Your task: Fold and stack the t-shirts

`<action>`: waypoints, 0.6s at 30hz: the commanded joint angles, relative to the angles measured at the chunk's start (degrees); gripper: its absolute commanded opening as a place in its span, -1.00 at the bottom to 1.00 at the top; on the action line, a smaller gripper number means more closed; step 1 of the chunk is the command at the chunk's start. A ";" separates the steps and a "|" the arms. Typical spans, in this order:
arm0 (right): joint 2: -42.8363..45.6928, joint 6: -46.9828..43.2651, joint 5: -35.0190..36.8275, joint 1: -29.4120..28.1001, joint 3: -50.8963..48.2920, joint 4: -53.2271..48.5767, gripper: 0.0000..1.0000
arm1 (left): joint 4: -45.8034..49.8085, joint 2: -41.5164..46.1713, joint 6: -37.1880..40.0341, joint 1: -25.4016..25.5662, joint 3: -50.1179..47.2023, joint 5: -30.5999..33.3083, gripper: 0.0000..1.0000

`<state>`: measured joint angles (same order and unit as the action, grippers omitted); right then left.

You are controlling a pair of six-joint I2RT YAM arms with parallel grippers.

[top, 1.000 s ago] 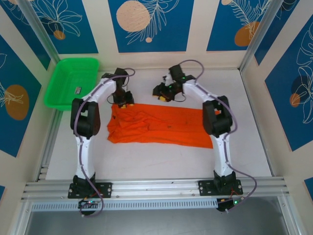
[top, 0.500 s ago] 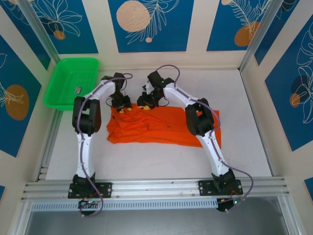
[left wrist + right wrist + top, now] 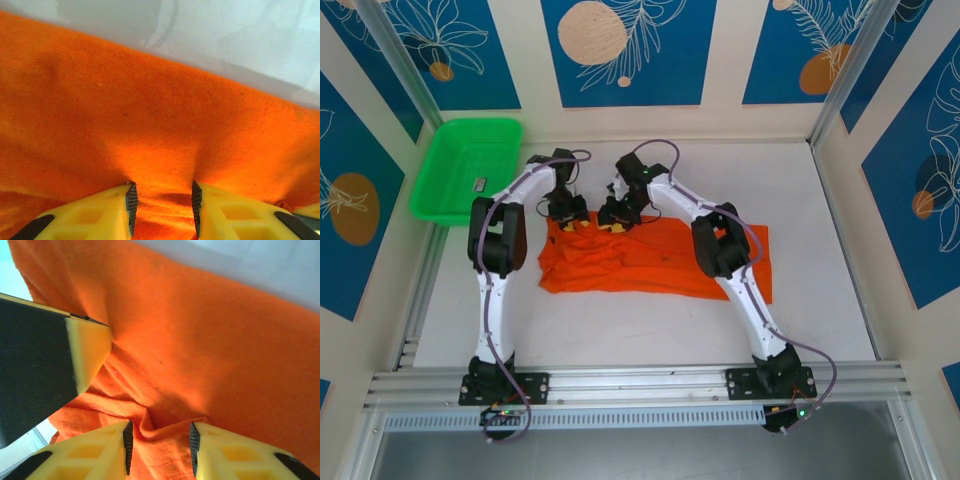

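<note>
One bright orange t-shirt lies folded into a long band across the middle of the table. Both grippers press down on its far left edge, close together. My left gripper stands partly open, with the cloth bulging up between its pads. My right gripper is just to its right, also partly open. A small raised fold of the shirt runs between the right gripper's pads. A yellow finger of the left gripper shows at the upper left of the right wrist view.
A green tray sits at the far left corner with a small dark object inside. Bare white table lies in front of the shirt and to its right. Patterned walls close off the back and sides.
My right arm swung left along the shirt's far edge and came down beside the left gripper, its jaws narrowing a little. The left gripper hardly moved.
</note>
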<state>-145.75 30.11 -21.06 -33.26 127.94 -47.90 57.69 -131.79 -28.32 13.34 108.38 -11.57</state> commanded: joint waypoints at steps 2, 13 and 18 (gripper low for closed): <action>-0.37 -1.37 -2.40 -1.03 1.79 -2.34 -0.37 | 2.11 -2.04 0.90 -0.42 -0.53 -0.16 -0.28; 2.33 -2.03 -2.22 -1.02 0.82 -2.76 -0.78 | 2.14 -2.07 1.15 -0.45 -0.36 0.31 -0.29; 5.43 -2.81 -2.17 -1.08 -2.45 -2.68 -0.88 | 2.25 -2.37 1.53 -0.43 -0.18 1.44 -0.29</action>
<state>-144.94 28.56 -21.89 -34.06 126.87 -49.06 57.71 -131.85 -27.94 13.34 108.38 -11.51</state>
